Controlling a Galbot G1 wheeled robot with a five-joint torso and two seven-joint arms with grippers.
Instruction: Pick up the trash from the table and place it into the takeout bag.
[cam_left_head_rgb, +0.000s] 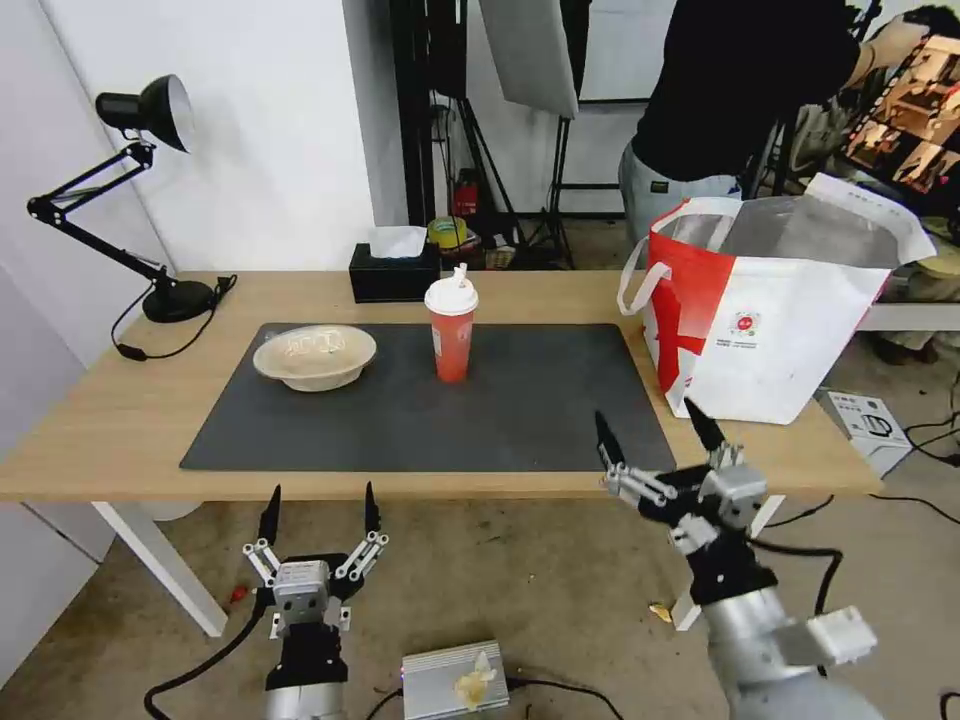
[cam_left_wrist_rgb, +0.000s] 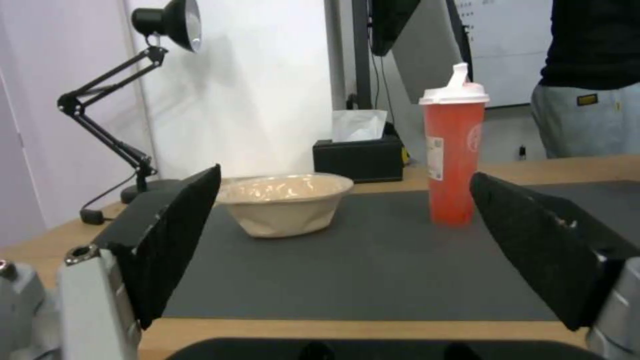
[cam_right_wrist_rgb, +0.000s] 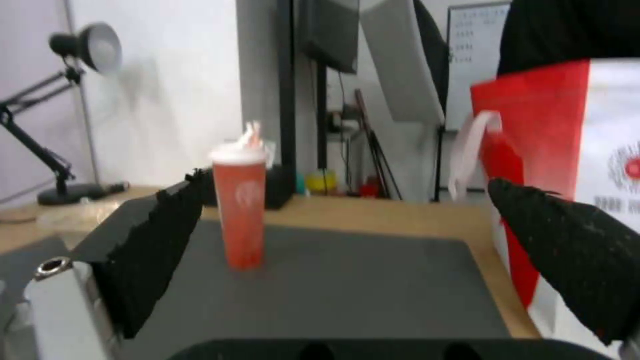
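Tall red paper cup with white lid (cam_left_head_rgb: 452, 331) (cam_left_wrist_rgb: 453, 157) (cam_right_wrist_rgb: 239, 207): upright on the dark grey rectangular mat (cam_left_head_rgb: 430, 400) (cam_left_wrist_rgb: 360, 260) (cam_right_wrist_rgb: 347, 285), near the mat's far edge, about midway along it.

Shallow beige bowl: on the same mat, at its far left corner, well apart from the cup.

Big white and red takeout bag with white loop handles (cam_left_head_rgb: 760, 310) (cam_right_wrist_rgb: 567, 165): upright at the right end of the light-wood counter (cam_left_head_rgb: 110, 420) (cam_left_wrist_rgb: 400, 332) (cam_right_wrist_rgb: 373, 215), just beside the mat's right edge, mouth open with silver foil lining showing, small red logo facing the near edge.

Black tissue box (cam_left_head_rgb: 394, 272) (cam_left_wrist_rgb: 360, 157): at the counter's far edge, behind the cup, a white tissue standing out of it.

Black desk lamp (cam_left_head_rgb: 120, 190) (cam_left_wrist_rgb: 127, 100) (cam_right_wrist_rgb: 60, 115): base at the far left corner of the counter, arm jointed, shade raised.

Left pincer (cam_left_head_rgb: 318, 510): in front of the counter's near edge, left of centre, black fingers spread apart, holding nothing.

Right pincer (cam_left_head_rgb: 655, 432): at the near edge toward the right end, level with the mat's near right corner, fingers spread wide, holding nothing.
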